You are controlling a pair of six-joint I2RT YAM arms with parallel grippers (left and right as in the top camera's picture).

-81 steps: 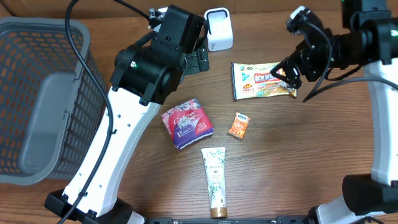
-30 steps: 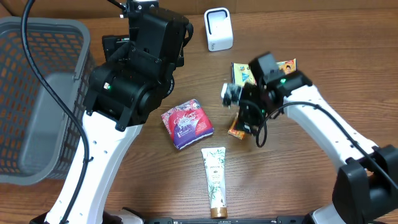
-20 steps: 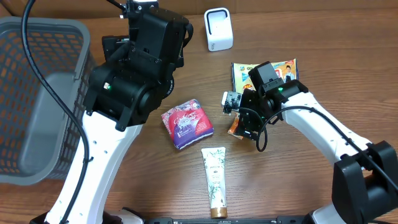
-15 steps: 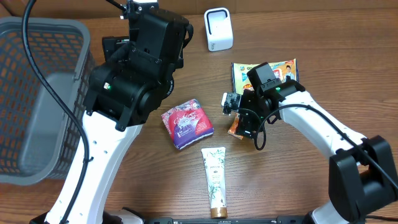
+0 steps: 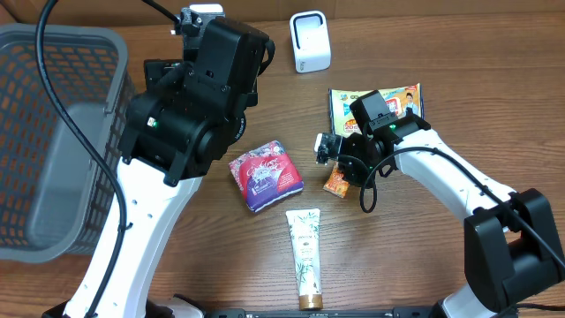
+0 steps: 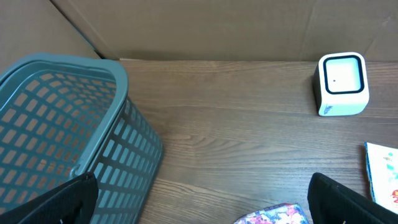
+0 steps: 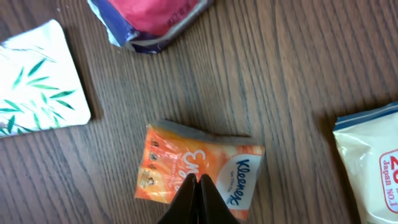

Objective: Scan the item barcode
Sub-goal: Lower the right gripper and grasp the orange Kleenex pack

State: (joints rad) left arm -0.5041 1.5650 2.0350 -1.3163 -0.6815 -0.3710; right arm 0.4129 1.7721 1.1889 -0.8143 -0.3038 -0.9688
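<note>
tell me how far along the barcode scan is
Early. Done: the right gripper is down at the orange tissue packet. In hand: its jaws are shut, empty, just above the packet, which lies on the table. Left: lifting it and showing its barcode to the white scanner.

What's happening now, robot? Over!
Right gripper shut, empty, above orange tissue packet, packet flat on table. Left gripper open, empty. Nothing between packet and white scanner.

We see a teal basket (image 6: 68, 130) at left on the wooden table (image 6: 236, 137); a white scanner (image 6: 342, 84) stands at right, near the cardboard wall (image 6: 205, 28); our left gripper (image 6: 205, 208) is spread wide, a dark finger in each bottom corner.
</note>
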